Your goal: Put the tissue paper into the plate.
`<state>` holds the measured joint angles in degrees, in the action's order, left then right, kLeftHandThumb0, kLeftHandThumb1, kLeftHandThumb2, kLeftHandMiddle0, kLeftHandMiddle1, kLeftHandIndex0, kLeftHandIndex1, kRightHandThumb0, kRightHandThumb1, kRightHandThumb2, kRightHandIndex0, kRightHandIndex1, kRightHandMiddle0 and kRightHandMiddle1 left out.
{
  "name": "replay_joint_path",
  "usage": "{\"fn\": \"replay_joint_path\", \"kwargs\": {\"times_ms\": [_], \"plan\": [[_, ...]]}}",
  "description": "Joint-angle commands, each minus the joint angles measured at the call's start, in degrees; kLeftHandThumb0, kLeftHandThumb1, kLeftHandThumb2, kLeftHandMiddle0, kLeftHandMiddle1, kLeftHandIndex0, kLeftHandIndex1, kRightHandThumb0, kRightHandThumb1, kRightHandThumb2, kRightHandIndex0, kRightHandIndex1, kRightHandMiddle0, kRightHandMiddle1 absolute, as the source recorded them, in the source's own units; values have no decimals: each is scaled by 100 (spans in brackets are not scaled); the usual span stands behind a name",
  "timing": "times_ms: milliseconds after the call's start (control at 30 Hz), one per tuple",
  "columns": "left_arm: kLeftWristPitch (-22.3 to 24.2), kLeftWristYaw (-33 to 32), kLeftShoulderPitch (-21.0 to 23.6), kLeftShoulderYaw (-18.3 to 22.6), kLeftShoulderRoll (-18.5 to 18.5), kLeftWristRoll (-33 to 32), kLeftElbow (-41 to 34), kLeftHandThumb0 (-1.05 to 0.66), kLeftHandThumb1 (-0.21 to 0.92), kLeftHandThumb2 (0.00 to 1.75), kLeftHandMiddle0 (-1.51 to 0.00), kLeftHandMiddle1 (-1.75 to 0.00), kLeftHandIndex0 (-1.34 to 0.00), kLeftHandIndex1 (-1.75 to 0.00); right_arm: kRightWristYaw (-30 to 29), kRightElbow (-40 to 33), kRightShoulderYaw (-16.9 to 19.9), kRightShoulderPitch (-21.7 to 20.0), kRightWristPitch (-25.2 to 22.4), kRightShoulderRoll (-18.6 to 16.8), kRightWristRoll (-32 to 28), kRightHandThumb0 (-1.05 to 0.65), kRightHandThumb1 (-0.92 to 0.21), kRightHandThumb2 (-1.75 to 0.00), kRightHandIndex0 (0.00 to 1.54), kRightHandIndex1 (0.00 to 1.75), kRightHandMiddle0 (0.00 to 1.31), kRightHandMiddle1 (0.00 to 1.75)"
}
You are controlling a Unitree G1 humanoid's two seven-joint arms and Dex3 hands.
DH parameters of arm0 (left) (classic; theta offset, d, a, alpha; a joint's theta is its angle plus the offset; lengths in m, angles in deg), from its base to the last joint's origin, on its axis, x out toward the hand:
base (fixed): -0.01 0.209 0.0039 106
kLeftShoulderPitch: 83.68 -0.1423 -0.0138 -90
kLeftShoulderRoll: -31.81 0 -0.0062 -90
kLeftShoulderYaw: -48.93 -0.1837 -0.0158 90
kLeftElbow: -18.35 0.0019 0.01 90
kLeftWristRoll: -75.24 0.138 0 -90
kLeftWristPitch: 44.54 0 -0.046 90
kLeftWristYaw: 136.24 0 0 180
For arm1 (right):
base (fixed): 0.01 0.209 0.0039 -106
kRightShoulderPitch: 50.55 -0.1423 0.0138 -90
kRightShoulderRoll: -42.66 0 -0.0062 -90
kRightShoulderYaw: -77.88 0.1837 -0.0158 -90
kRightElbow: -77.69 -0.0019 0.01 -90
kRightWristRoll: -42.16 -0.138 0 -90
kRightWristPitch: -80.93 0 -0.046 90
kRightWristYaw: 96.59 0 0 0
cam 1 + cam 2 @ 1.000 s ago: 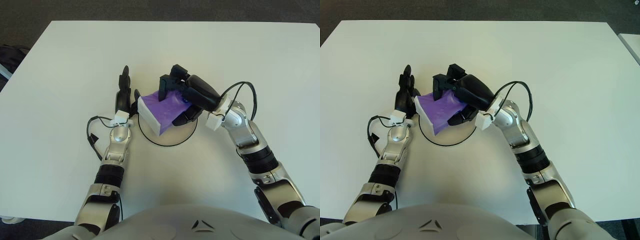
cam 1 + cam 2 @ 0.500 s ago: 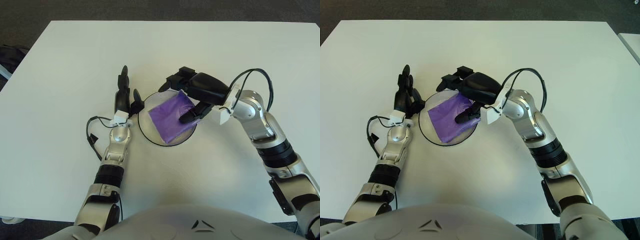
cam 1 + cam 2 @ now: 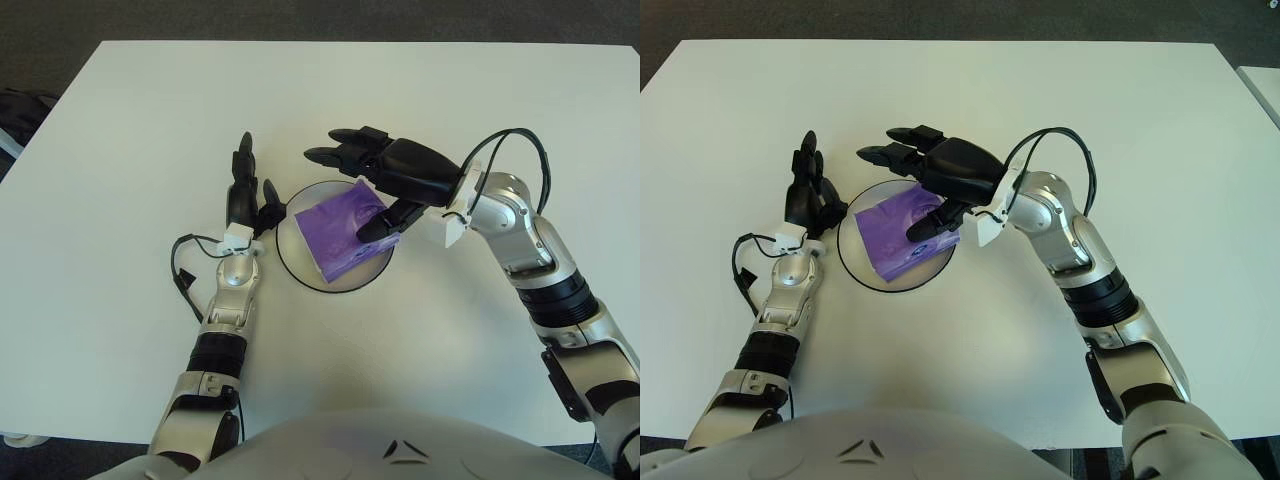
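Left eye view: the purple tissue paper (image 3: pixel 345 233) lay inside the plate (image 3: pixel 300 270), so the placing looked done.
The right hand (image 3: pixel 385 170), fingers spread and gripping nothing, hovered at the plate's one o'clock.

Right eye view: the left hand (image 3: pixel 806 196), fingers relaxed and empty, stood at the plate's nine o'clock; no writing was legible.

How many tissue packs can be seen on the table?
1. The purple tissue pack lies inside the plate, between the left hand and the open right hand above it. None other shows.
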<state>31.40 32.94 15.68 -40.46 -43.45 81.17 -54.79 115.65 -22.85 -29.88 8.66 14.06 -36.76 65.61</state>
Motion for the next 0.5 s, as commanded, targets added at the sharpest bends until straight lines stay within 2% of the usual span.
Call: {"fn": "replay_joint_path", "kwargs": {"times_ms": [0,467], "plan": [[148,7,-578,4,-18,70,384,-89,92,99,-10,0,0,-29,74,104,-5,-95,235,92,-201,-105,-92,-60,0,0,0,0],[82,-72,-540,-22,-80,159,510,-90,92,100,-10,0,0,-25,-37,364,79,-91,591,-46,-576,-105,-92,-74,0,0,0,0]]}}
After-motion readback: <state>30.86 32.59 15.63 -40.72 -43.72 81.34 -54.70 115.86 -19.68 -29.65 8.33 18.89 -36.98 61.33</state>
